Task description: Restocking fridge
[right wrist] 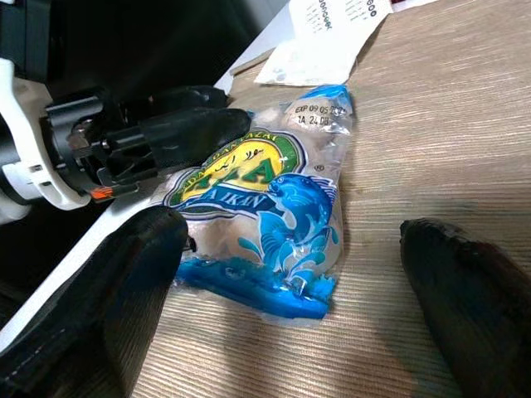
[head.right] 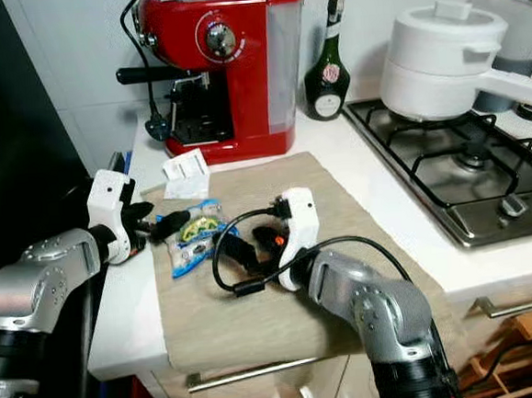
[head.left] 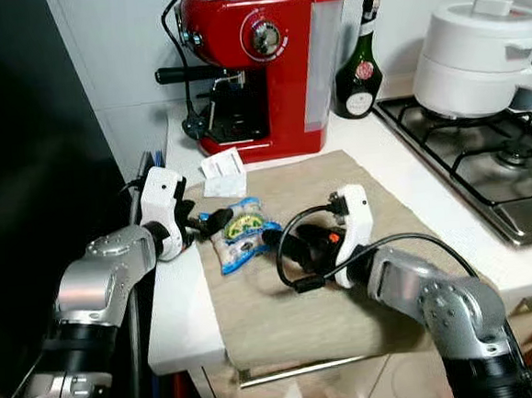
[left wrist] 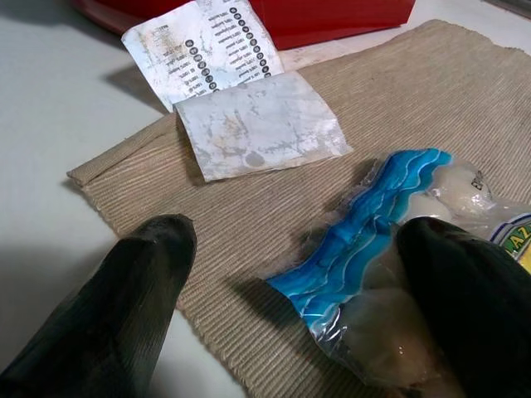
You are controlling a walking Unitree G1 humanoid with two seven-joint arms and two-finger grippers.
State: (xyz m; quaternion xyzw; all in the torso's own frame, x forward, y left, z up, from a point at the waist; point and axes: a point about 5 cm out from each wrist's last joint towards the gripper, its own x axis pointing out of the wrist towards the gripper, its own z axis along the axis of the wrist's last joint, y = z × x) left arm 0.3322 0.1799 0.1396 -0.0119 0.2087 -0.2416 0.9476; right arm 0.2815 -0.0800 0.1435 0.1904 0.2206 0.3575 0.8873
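Note:
A clear bag of fish balls (head.left: 241, 230) with a blue edge and a yellow-green label lies on the beige mat (head.left: 358, 201) on the white counter. My left gripper (head.left: 205, 220) reaches in from the bag's left side and is open. One of its black fingers (right wrist: 191, 128) lies over the bag's (right wrist: 265, 207) label end, the other sits beside it on the mat. My right gripper (right wrist: 290, 228) faces the bag from the right, low over the mat and open, with the bag's blue end just ahead between its fingers. In the left wrist view the bag (left wrist: 390, 249) rests against one finger.
Two paper slips (head.left: 224, 175) lie at the mat's far left corner. Behind stand a red coffee machine (head.left: 269, 60) and a green bottle (head.left: 358, 63). A white pot (head.left: 471, 54) sits on the gas hob (head.left: 467, 174) at right. A tall dark surface (head.left: 25, 181) borders the counter's left edge.

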